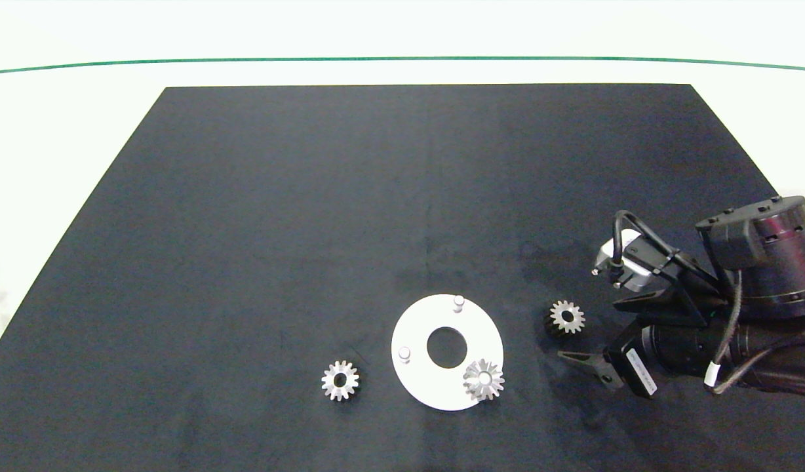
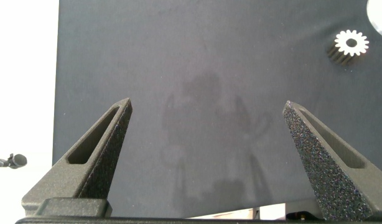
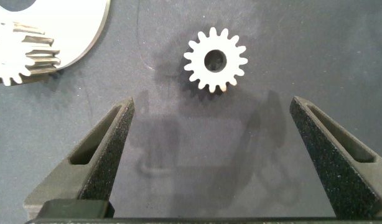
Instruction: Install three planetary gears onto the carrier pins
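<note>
Black mat (image 1: 311, 229) covers the tabletop (image 1: 61, 131), and on it lies a flat white disc (image 1: 415, 380) with a big centre hole. One silver gear (image 1: 484, 379) already sits on the disc's pin nearest the right arm, close to the rim. Two pins are bare: one (image 1: 458, 303) at the far edge of the disc, one (image 1: 404, 354) on its left side, both standing upright.

Over to the right tool (image 3: 213, 134): it comes in from the right edge of the head view and hovers low over the mat, fingers spread wide, gripping nothing. Just ahead of its fingertips lies a second gear (image 3: 216, 60), flat on the mat, centre hole up, off the disc's right side. The fingers flank that spot but touch no teeth. The wrist view also catches the disc's edge and the mounted gear at the corner.

A third gear (image 1: 340, 380) lies flat on the mat to the left of the disc, apart from it.

Left tool (image 2: 206, 130): out of the head view, held above bare mat near the mat's edge, fingers wide apart and empty. Its camera sees that third gear well off ahead, with a sliver of the disc beyond.
</note>
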You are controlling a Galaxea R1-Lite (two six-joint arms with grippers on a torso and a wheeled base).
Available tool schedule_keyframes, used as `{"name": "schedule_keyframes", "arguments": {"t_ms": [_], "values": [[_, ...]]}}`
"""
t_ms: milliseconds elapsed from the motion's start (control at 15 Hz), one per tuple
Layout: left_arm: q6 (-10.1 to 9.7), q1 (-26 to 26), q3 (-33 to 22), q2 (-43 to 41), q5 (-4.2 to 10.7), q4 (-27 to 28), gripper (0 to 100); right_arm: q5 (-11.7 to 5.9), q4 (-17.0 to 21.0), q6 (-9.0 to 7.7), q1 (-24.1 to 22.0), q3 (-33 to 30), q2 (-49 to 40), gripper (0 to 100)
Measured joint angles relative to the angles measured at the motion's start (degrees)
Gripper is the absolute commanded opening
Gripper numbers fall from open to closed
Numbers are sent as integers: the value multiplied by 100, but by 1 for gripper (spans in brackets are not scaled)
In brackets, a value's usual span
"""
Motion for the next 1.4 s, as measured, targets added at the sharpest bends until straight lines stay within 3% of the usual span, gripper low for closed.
{"name": "schedule_keyframes", "arguments": {"t_ms": [400, 1000, 1400], "values": [[0, 0, 11, 39, 1, 6, 100, 33, -262, 5, -68, -80, 361, 100], [2, 0, 11, 50, 1, 6, 100, 61, -265, 5, -91, -404, 750, 100], [0, -9, 9, 55, 1, 4, 100, 79, -267, 2, -94, -466, 827, 89]]}}
